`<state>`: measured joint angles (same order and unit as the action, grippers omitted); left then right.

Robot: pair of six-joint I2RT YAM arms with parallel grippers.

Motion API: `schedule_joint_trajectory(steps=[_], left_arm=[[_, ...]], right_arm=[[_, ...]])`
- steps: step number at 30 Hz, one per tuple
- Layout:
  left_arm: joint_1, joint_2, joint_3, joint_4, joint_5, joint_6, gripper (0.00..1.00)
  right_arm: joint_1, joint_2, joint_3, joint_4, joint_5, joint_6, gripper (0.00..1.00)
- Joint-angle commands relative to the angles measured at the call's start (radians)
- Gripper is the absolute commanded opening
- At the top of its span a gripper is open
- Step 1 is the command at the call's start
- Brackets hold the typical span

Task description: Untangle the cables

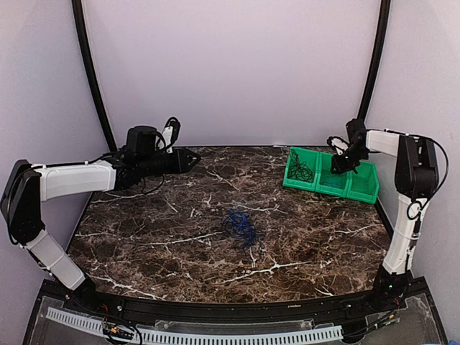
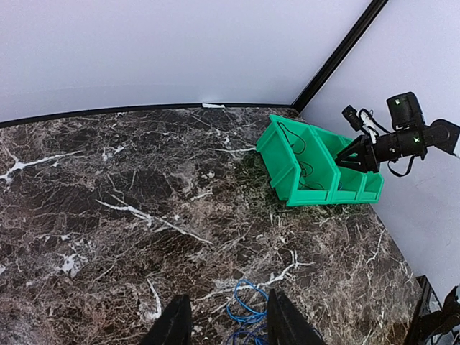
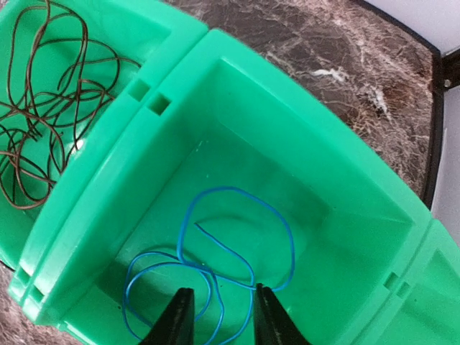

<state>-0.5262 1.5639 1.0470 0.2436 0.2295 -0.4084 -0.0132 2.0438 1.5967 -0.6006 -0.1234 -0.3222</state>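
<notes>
A loose clump of thin blue cables lies on the marble table near its middle; in the left wrist view the blue cables show on the table far below my left gripper, which is open and holds nothing. In the top view that left gripper hovers at the back left. My right gripper stands open over the middle compartment of a green bin, where one blue wire lies in loops under its tips. A dark wire lies coiled in the left compartment.
The green three-compartment bin stands at the back right of the table, with my right gripper above it. Black curved frame posts rise at both back corners in front of white walls.
</notes>
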Motion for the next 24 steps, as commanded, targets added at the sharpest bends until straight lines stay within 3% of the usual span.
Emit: schedule_joint_trajectory(steps=[1,6,12,18,24], left_arm=[[0.002,0.004,0.009,-0.005,0.019,-0.007,0.39],[0.002,0.028,0.014,-0.011,0.031,-0.010,0.39],[-0.001,0.109,0.054,-0.041,0.156,-0.066,0.38],[-0.051,0.220,0.127,-0.147,0.227,-0.039,0.35],[-0.098,0.293,0.166,-0.215,0.241,-0.026,0.36]], right_arm=[[0.007,-0.136,0.029,-0.039,0.011,-0.008,0.36],[0.023,-0.252,0.049,-0.053,0.080,-0.025,0.43],[0.143,-0.330,-0.009,0.001,-0.216,-0.088,0.43],[0.367,-0.257,0.023,-0.029,-0.402,-0.163,0.40],[0.532,-0.080,0.079,-0.040,-0.419,-0.169,0.45]])
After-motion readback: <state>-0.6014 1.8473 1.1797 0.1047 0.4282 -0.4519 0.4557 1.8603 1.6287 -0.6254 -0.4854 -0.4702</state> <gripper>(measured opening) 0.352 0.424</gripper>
